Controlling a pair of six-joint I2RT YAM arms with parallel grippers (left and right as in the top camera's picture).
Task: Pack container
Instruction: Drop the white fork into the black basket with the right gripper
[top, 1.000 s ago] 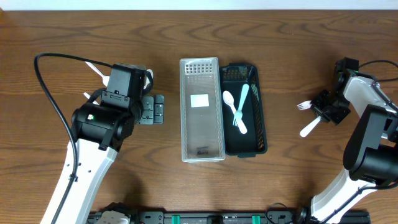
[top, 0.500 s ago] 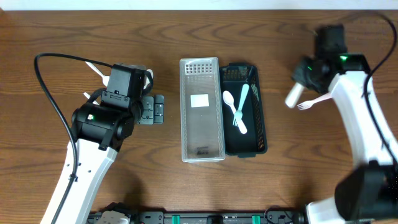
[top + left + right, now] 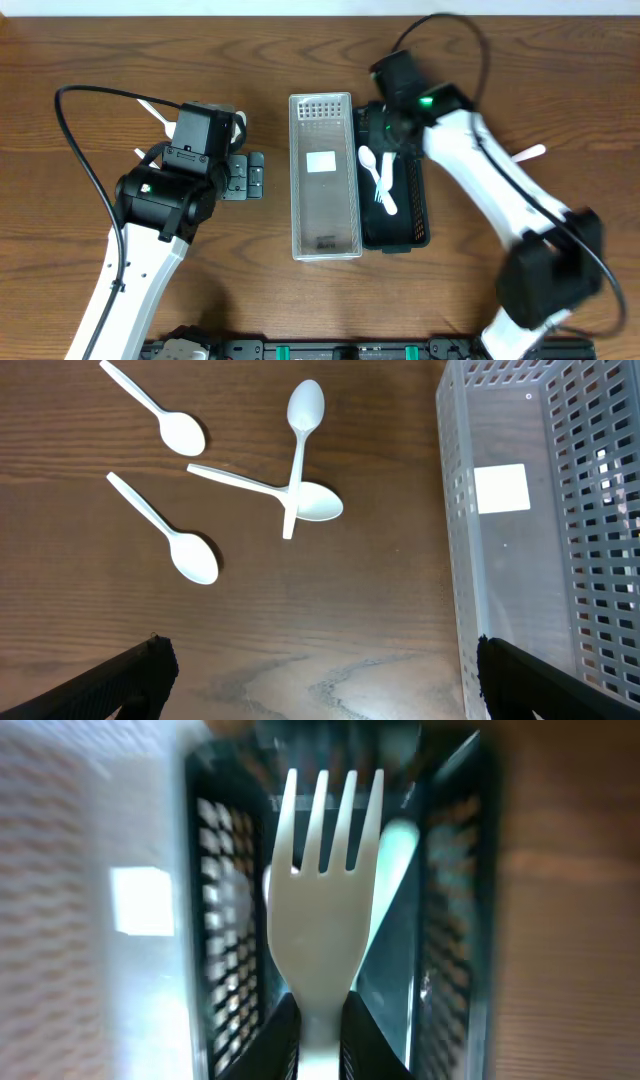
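Right wrist: fork (image 3: 320,910) gripped in right tool (image 3: 320,1045), above black tray (image 3: 455,950).

My right arm (image 3: 480,170) lies across the black tray (image 3: 395,243), and the fork (image 3: 325,910) pinched in my right jaws hangs over its cutlery (image 3: 383,185). The clear basket (image 3: 325,235) stands open above. Four spoons (image 3: 318,503) clutter the surface (image 3: 590,80) toward its far left corner.

No legible text or labels

White arms (image 3: 120,300), black joints (image 3: 160,195), black cable (image 3: 100,89)
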